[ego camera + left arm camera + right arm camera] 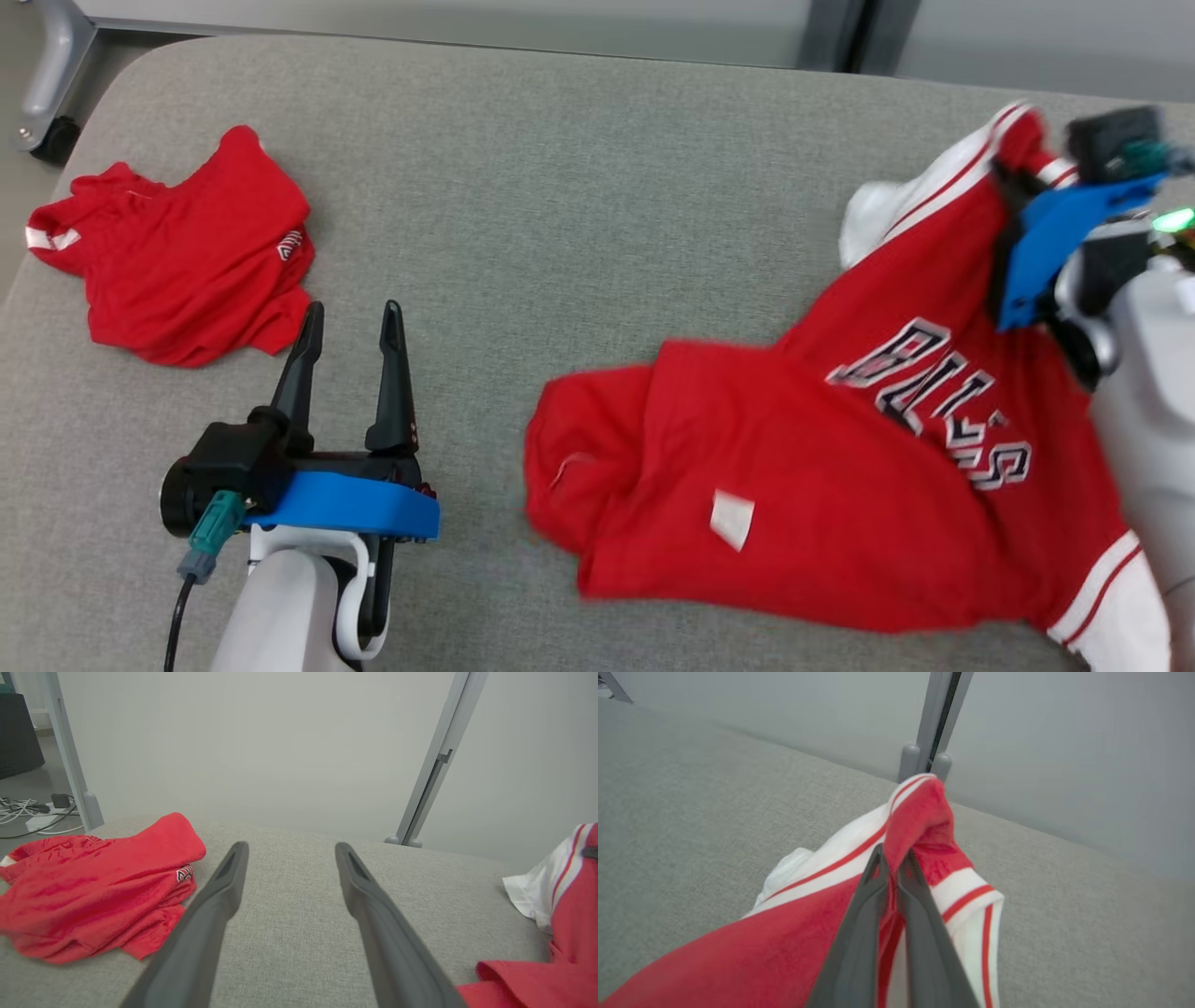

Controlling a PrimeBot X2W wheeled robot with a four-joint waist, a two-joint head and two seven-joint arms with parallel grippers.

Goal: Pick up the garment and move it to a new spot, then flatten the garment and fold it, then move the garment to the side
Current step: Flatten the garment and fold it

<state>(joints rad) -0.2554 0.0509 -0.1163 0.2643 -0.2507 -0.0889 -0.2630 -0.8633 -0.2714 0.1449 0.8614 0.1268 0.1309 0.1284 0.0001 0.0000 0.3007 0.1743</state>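
The garment (840,467), a red jersey with white trim and black-and-white lettering, lies rumpled across the right half of the grey cushion. My right gripper (1013,191) is shut on a fold near its upper edge, by the white-striped trim. In the right wrist view the two fingers (873,896) pinch red cloth (924,821) that bunches up above their tips. My left gripper (350,322) hovers open over bare cushion left of the jersey, fingers (224,891) spread wide with nothing between them. The jersey's edge (570,891) shows at the right of the left wrist view.
A second red garment (187,261) lies crumpled at the cushion's far left, also seen as a red heap (93,891) in the left wrist view. The grey cushion (579,215) has a rounded far edge. Grey frame posts (931,723) stand behind it; cables (28,812) lie on the floor.
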